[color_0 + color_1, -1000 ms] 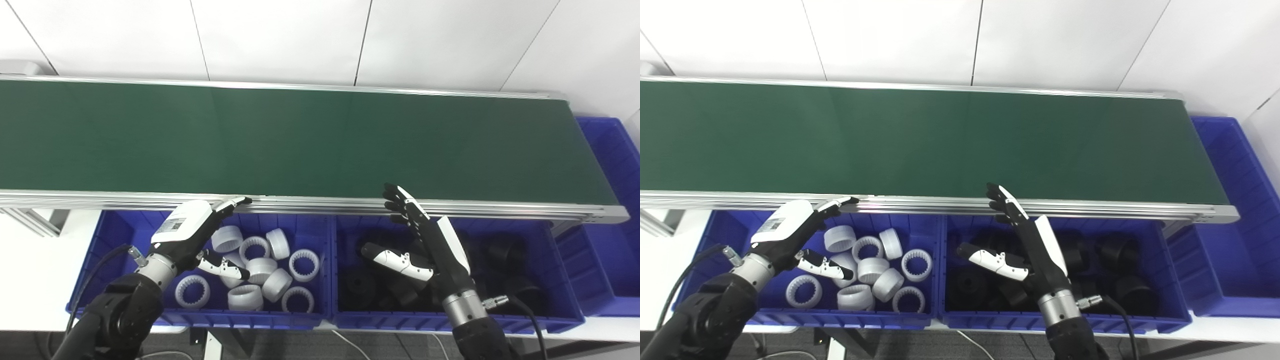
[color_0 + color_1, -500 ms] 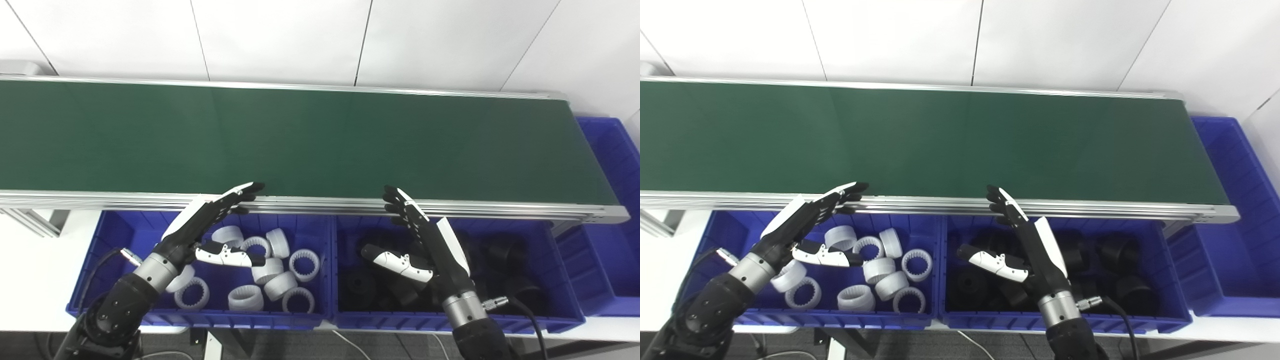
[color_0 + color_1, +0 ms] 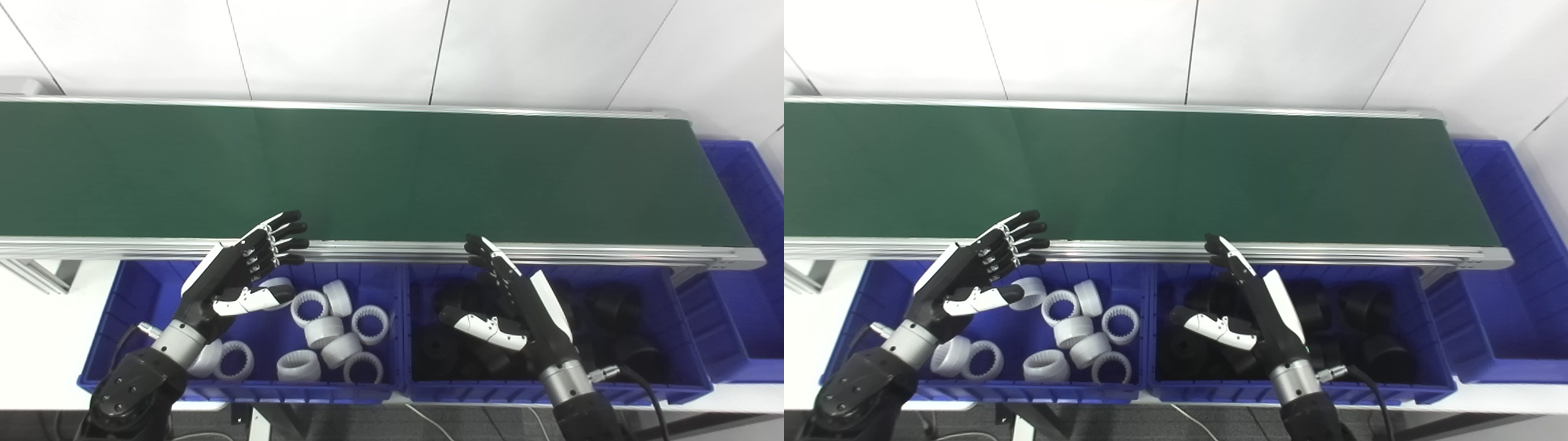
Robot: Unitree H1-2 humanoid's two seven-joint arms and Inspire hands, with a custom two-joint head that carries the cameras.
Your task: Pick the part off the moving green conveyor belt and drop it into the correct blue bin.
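Observation:
The green conveyor belt (image 3: 380,171) runs across the view and carries no part. My left hand (image 3: 242,275) is open and empty, raised above the left blue bin (image 3: 116,324) with its fingertips near the belt's near rail. That bin holds several white toothed rings (image 3: 321,331). My right hand (image 3: 517,303) is open and empty above the middle blue bin (image 3: 686,343), which holds several black parts (image 3: 612,306). Its fingertips reach the rail.
A third blue bin (image 3: 744,257) stands at the belt's right end. The aluminium rail (image 3: 392,250) runs along the belt's near edge, just above the bins. A white wall (image 3: 392,49) lies behind the belt.
My left hand has rotated palm-inward, lifted off the rail and spread its fingers. A white ring now lies at the left bin's near left. My right hand has barely moved. The camera has shifted slightly.

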